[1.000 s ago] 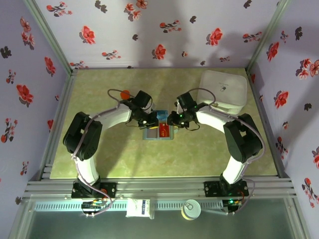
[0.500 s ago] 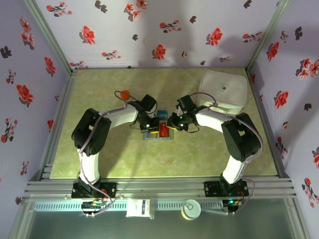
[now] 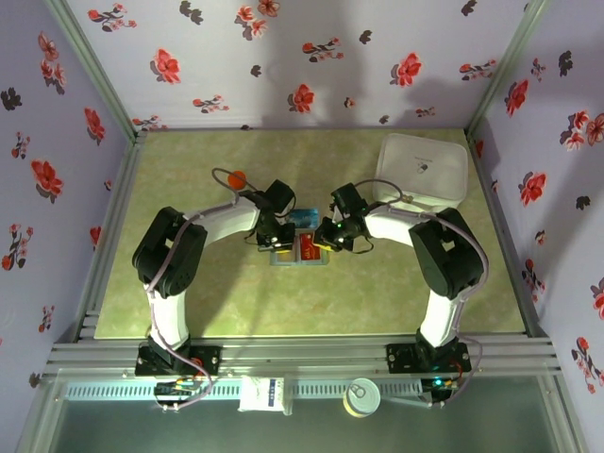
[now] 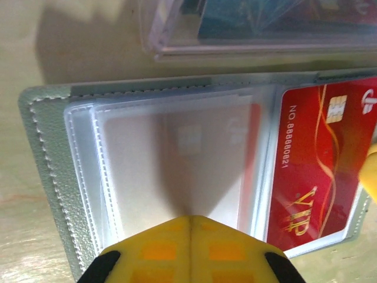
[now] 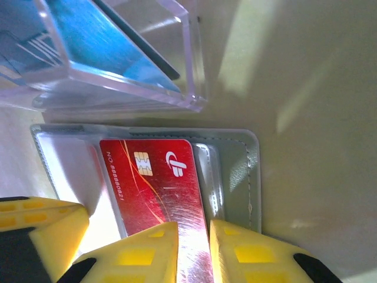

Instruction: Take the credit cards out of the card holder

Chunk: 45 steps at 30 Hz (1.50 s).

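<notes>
Card holder (image 3: pixel 300 251) lies spread open mid-worktop (image 3: pixel 189 302), a little toward the near edge. Left gripper (image 4: pixel 189 223), closed, presses on its empty sleeve panel, seemingly to pin it flat. Right gripper (image 5: pixel 193 227) has its fingers narrowly parted at the red credit card's (image 5: pixel 156 183) near end; whether they pinch it I cannot tell. Clear box (image 5: pixel 118 88) crowds the holder's far edge, so free room looks to be on the near side.

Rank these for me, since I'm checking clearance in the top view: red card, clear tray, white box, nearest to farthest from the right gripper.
From the right gripper:
1. red card, at its fingertips, just to the left.
2. clear tray, just past the card, toward the back.
3. white box, well off at the back right corner.
</notes>
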Tool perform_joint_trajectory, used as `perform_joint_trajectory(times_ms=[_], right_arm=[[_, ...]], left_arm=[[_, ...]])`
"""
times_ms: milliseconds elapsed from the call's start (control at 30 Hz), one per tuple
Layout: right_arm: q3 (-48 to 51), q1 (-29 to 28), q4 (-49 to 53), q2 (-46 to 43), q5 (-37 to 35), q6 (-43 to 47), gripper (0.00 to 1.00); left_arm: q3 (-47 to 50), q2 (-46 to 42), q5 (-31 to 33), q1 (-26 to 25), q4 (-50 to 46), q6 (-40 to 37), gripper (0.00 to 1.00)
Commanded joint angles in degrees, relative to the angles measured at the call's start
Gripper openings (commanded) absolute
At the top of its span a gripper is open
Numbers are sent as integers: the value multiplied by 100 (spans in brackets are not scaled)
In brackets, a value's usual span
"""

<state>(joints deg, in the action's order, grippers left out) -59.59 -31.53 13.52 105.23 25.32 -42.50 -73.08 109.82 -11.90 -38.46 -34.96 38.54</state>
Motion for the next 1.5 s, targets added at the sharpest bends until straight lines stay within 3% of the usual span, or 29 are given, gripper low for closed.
perform_joint_trajectory(times_ms=[0, 267, 633, 1467], right_arm=[[-153, -73, 136, 154, -38, 31, 22], [-196, -99, 19, 193, 139, -35, 13], [-229, -82, 264, -183, -139, 13, 22], [-218, 50, 437, -266, -195, 75, 23]], left_arm=[[74, -55, 128, 36, -217, -152, 0], [28, -81, 43, 44, -174, -137, 0], [-619, -5, -181, -33, -338, -153, 0], [-891, 643, -207, -255, -449, -271, 0]])
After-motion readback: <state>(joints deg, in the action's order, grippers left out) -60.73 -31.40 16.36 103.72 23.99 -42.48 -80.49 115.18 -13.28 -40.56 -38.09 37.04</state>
